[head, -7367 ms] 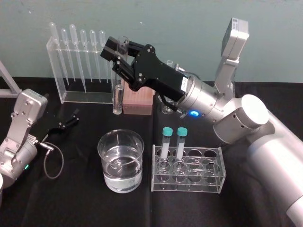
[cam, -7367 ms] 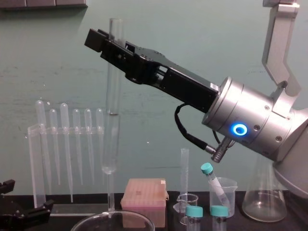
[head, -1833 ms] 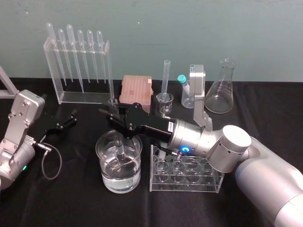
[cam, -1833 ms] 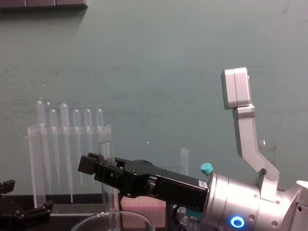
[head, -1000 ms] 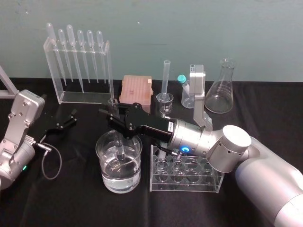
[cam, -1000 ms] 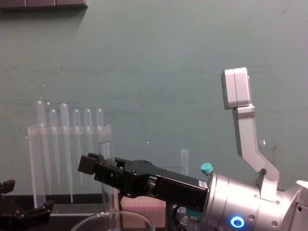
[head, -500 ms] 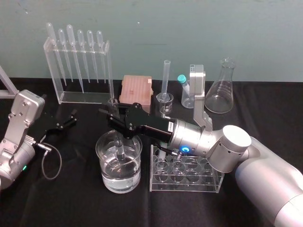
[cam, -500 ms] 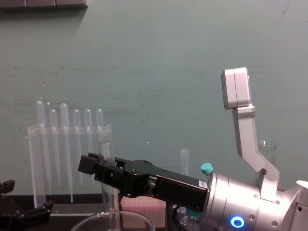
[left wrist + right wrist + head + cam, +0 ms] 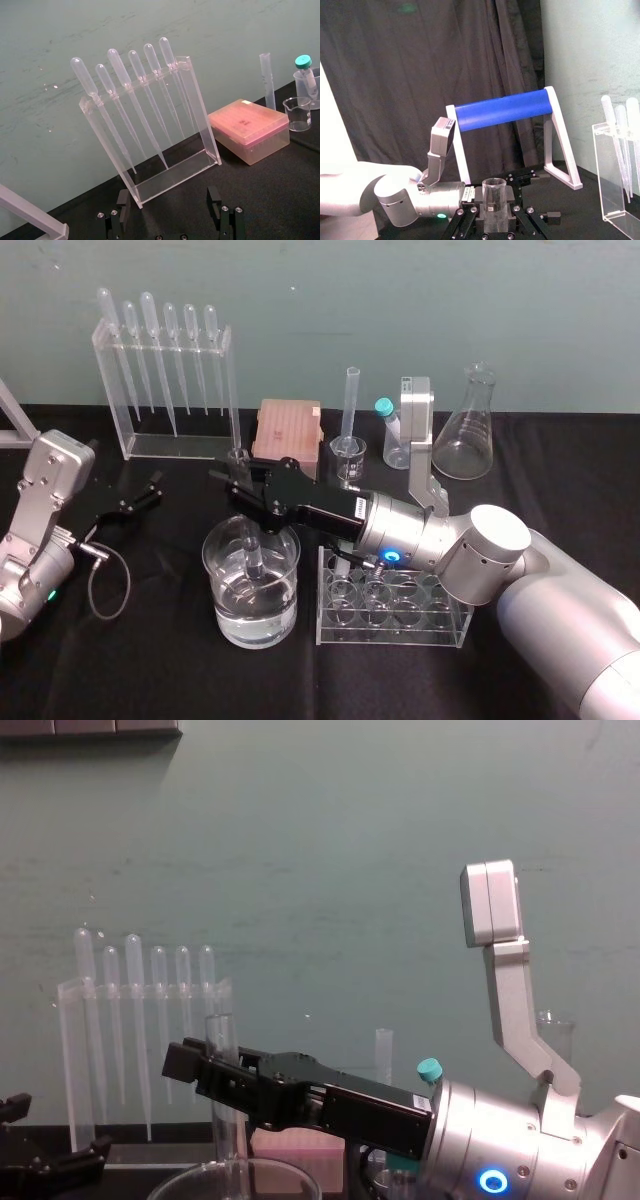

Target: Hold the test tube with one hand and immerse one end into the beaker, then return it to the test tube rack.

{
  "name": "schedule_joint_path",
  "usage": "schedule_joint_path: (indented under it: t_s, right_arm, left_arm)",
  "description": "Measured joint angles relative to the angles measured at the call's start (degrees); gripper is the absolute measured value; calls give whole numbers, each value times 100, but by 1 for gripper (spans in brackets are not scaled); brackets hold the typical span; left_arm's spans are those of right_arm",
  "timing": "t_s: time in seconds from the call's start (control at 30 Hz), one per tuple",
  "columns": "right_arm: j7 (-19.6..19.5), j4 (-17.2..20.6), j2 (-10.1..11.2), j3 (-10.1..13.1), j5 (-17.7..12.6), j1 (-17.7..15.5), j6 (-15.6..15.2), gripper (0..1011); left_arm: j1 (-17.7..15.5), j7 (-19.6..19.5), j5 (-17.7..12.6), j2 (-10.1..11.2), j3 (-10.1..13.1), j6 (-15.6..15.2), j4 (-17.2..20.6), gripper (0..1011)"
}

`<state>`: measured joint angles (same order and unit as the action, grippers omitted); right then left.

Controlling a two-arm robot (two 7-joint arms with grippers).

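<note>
Glass test tube (image 9: 253, 560) in right pincer (image 9: 237, 478) dips into beaker (image 9: 291, 540).

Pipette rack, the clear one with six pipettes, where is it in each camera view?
Head view: the clear plastic pipette rack stands upper left, by the wall.
Left wrist view: rack mid-picture, beyond the open left pincer.
Right wrist view: rack at the edge, beyond the clear glass test tube.
Chest view: rack far left, behind the right pincer gripping that tube.
Shared landmark: the teal wall behind it.
</note>
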<state>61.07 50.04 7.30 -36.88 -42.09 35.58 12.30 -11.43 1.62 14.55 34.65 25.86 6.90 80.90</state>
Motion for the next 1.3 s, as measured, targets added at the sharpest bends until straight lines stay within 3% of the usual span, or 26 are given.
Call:
schedule_joint_path:
  t_s: [1.3]
  right_arm:
    - [0, 0, 0, 0, 0, 0, 0, 225]
  left_arm:
    - [0, 0, 0, 0, 0, 0, 0, 1000]
